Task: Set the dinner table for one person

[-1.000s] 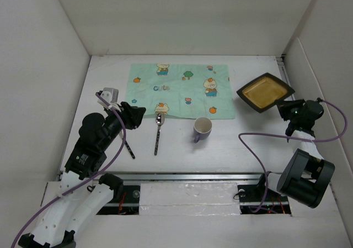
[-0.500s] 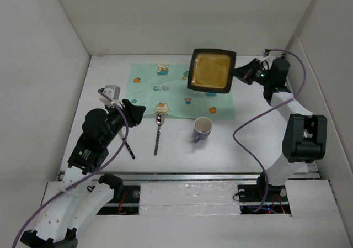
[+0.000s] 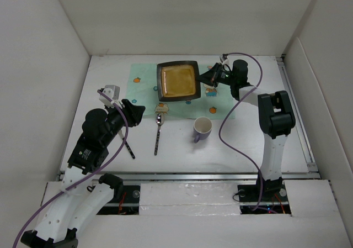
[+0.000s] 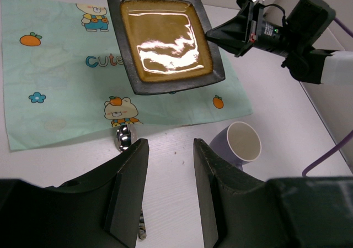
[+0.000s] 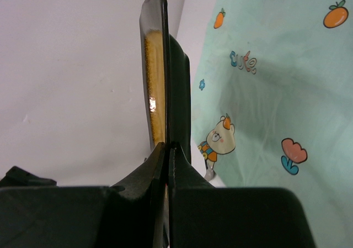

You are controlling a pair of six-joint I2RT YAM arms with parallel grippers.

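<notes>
My right gripper is pinched tight on the rim of the square plate, a dark dish with a glossy amber inside, and holds it over the middle of the bear-print placemat. That green cloth lies spread on the far half of the white dinner table. From my wrist view the plate is edge-on between my fingers. Its underside is still clear of the cloth, and I count the plate as still on the move, not yet set down. My left gripper hangs half open with nothing between its jaws, just off the placemat's near left corner. It is above the spoon, whose bowl meets the placemat's near edge while the handle points away from the cloth. Left of the spoon, clear of the placemat, lies a second slim dark utensil that I cannot identify. A lilac mug stands upright and empty just off the placemat's near edge, toward its right end. As I judge it, the cloth is laid and the plate is nearly home. What remains is setting down and letting go of the plate, then arranging the spoon, the other utensil and the mug neatly around the placemat.
</notes>
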